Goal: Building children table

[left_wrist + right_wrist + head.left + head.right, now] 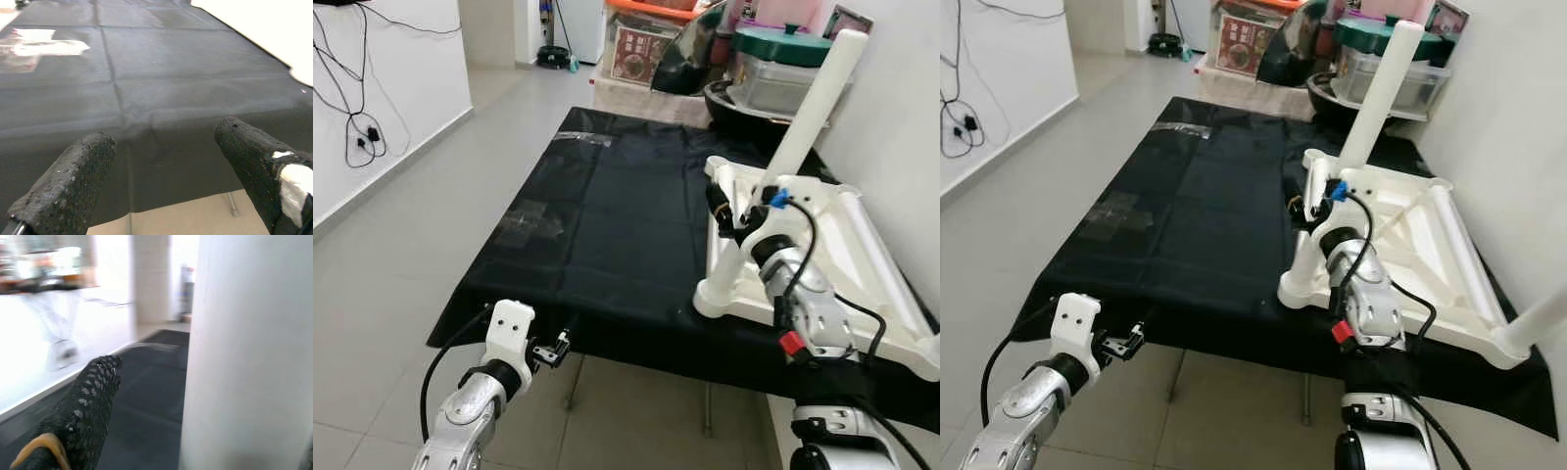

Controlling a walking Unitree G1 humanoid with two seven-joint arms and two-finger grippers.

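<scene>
Two white legs already stand up from the upturned white children's table point(1410, 235), which lies underside-up on the right half of my black-draped table point(607, 215): one long leg point(813, 108) rises at the front left corner, and another leg stands at the front right corner of the frame. My right end effector point(1304, 208) is at the front left leg, its black fingers point(83, 411) set on either side of the white post, which looms large and close in the right wrist view; I cannot tell whether they actually press on it. A blue clip and a black cable sit on that wrist, with a red tag lower on the arm. My left end effector point(554, 350) hangs at the table's front edge, just off the cloth, its two fingers point(73, 181) spread apart with nothing between them, pointing across the dark cloth. Clear tape patches point(530, 217) shine on the cloth's left side. Beyond the far end are stacked storage boxes point(646, 44) and a green-lidded container point(781, 61); cables point(357, 127) dangle on the white wall at left, above a grey tiled floor.
</scene>
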